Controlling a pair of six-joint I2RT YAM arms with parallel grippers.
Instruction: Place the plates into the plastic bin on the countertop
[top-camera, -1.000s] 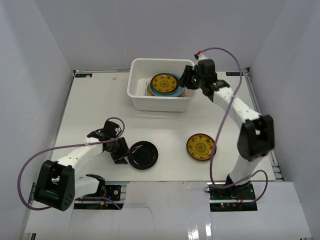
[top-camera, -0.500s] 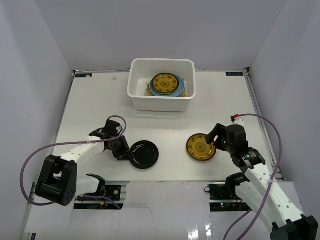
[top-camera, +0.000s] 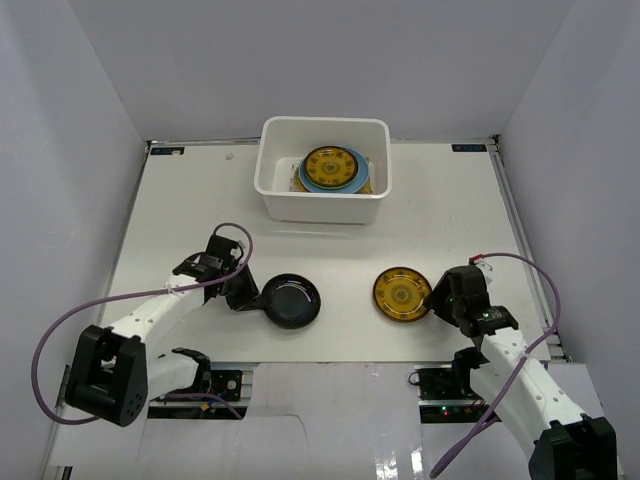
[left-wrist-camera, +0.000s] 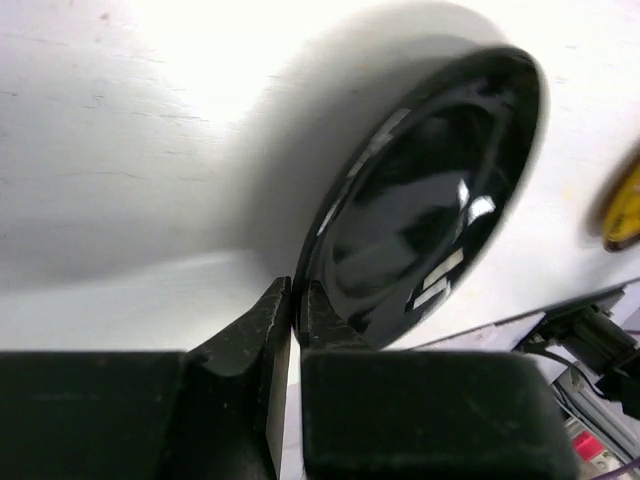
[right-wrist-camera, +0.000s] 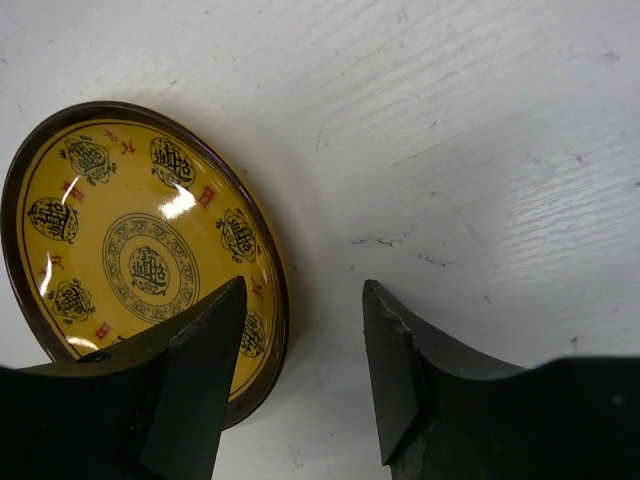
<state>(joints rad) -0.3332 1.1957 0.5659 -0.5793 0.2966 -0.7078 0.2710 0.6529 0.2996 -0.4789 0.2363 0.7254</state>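
Observation:
My left gripper (top-camera: 247, 293) (left-wrist-camera: 293, 300) is shut on the rim of a glossy black plate (top-camera: 291, 300) (left-wrist-camera: 425, 195), which is tilted up off the countertop (top-camera: 180, 215). My right gripper (top-camera: 436, 299) (right-wrist-camera: 303, 300) is open, its jaws astride the right rim of a yellow-brown patterned plate (top-camera: 401, 293) (right-wrist-camera: 140, 255) that lies flat on the countertop. The white plastic bin (top-camera: 270, 170) stands at the back centre. It holds a stack topped by a yellow-brown patterned plate (top-camera: 331, 166) on a light blue plate (top-camera: 304, 178).
The enclosure's white walls rise on the left, back and right. The table's metal front edge and both arm bases (top-camera: 190, 375) lie along the bottom. Purple cables (top-camera: 60, 335) loop from each arm.
My left gripper has lifted and carried the black plate a little toward the back. My right arm has come from the bin down to the patterned plate, jaws now over its right rim.

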